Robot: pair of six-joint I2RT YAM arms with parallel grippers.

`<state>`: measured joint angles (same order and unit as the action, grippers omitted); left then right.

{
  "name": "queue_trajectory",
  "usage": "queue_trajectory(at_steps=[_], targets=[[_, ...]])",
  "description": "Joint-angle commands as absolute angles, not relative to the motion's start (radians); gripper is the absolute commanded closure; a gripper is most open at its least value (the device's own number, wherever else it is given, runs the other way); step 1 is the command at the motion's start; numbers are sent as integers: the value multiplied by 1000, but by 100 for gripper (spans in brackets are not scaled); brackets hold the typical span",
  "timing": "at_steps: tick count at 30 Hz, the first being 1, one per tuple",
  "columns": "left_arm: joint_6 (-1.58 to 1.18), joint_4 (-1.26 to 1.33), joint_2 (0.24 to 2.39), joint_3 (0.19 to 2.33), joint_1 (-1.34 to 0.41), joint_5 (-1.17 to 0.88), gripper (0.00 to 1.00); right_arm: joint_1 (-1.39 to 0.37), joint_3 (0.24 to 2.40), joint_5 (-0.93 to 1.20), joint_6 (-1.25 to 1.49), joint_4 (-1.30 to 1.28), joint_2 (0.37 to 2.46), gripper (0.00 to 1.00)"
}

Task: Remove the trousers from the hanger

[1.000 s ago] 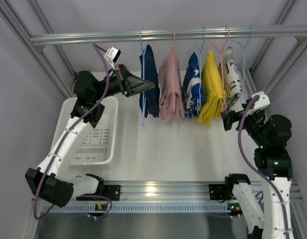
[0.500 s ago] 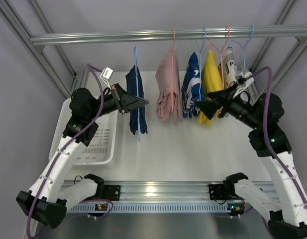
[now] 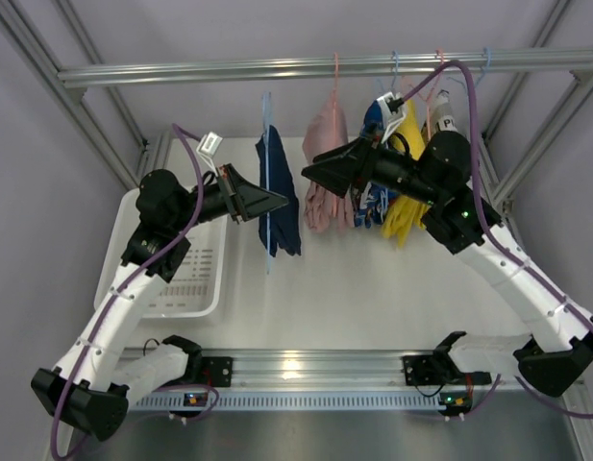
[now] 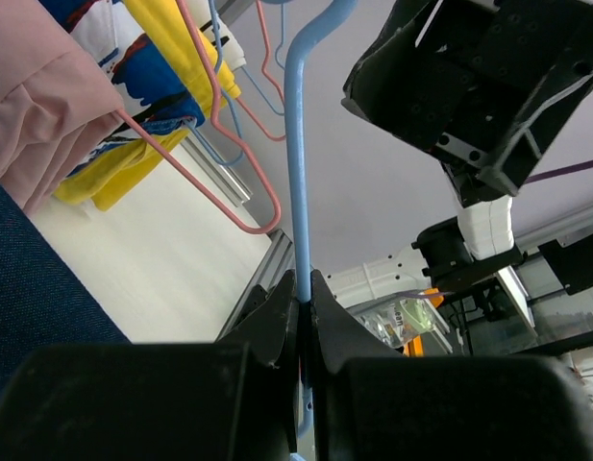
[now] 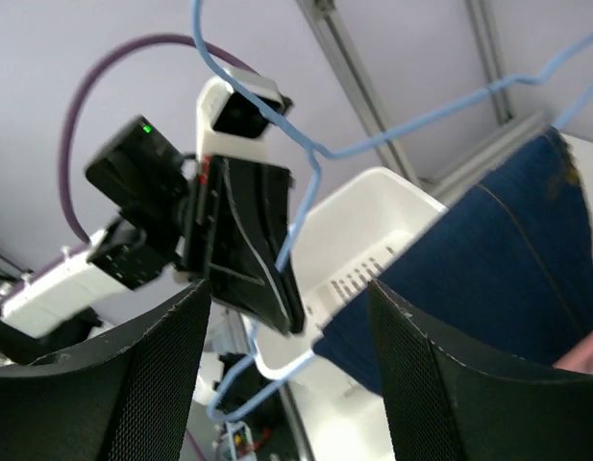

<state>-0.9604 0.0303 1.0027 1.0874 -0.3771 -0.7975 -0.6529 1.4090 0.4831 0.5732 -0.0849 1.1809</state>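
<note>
Clamping the blue hanger [image 4: 296, 144], left jaws hold navy trousers [image 3: 280, 197] off the rail [image 3: 181, 72]; right jaws gape nearby.

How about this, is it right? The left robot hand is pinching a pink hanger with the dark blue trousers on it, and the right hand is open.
Not quite. The hanger pinched by the left gripper is light blue, not pink. The left wrist view shows it clamped between the fingers. The dark blue trousers do hang on it, and the right gripper is open.
</note>
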Motion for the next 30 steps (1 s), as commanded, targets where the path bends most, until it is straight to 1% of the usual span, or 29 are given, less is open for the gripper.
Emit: queue_trajectory(at_steps=[1,14,16,19,23,25,28,29,30], targets=[[-897,158,954,1129,-387,-819,100,-719,1485,480,687,67,1261,34],[-899,172,951,1146,-416,-842,100,-808,1600,462,796,100,1436,35],[-897,173,951,1143,-422,-841,100,-819,1617,466,805,104,1456,36],[-896,173,951,1140,-422,-838,100,-830,1640,471,819,120,1474,40],[-885,164,953,1137,-422,-824,100,-838,1649,462,851,111,1485,50],[-871,157,956,1140,-422,-822,100,-844,1637,454,874,103,1480,53],[-859,149,966,1150,-422,-819,100,-842,1623,456,885,100,1477,60],[-861,150,968,1152,-422,-822,100,-842,1623,457,890,100,1476,69],[-861,150,971,1154,-422,-821,100,-839,1624,457,897,98,1476,73]])
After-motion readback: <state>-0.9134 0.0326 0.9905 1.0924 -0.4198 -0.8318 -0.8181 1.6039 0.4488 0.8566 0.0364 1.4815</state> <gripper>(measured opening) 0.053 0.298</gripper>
